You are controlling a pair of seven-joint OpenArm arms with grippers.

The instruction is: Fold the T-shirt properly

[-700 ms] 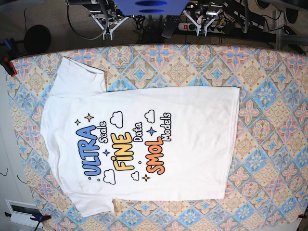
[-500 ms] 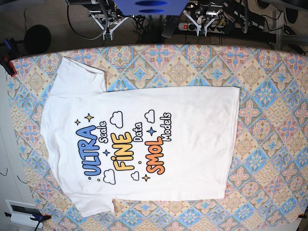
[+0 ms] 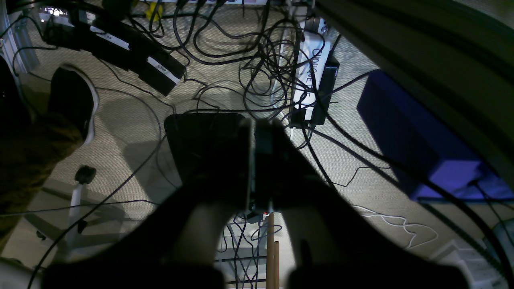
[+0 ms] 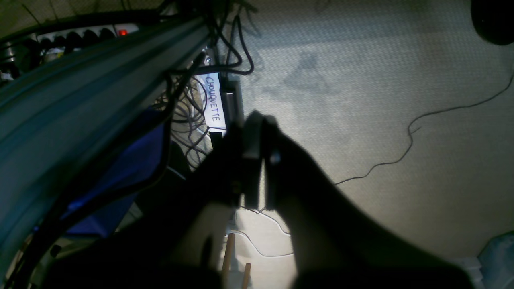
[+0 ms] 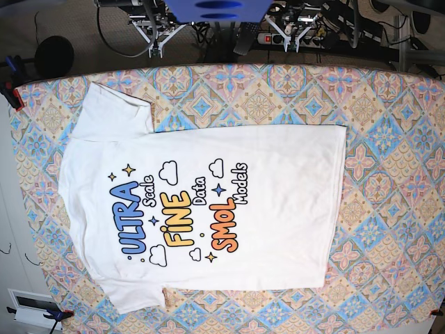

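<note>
The white T-shirt lies flat on the patterned table, print side up, with its hem toward the right and its sleeves at the left. The print reads ULTRA Scale FINE Data SMOL Models. Both arms are parked beyond the table's far edge, away from the shirt. My left gripper is at the top right and looks shut and empty in the left wrist view. My right gripper is at the top left and looks shut and empty in the right wrist view. Neither wrist view shows the shirt.
Cables and a power strip lie on the floor behind the table, beside a blue box. A red clamp grips the table's left edge. A white box sits at the bottom left corner.
</note>
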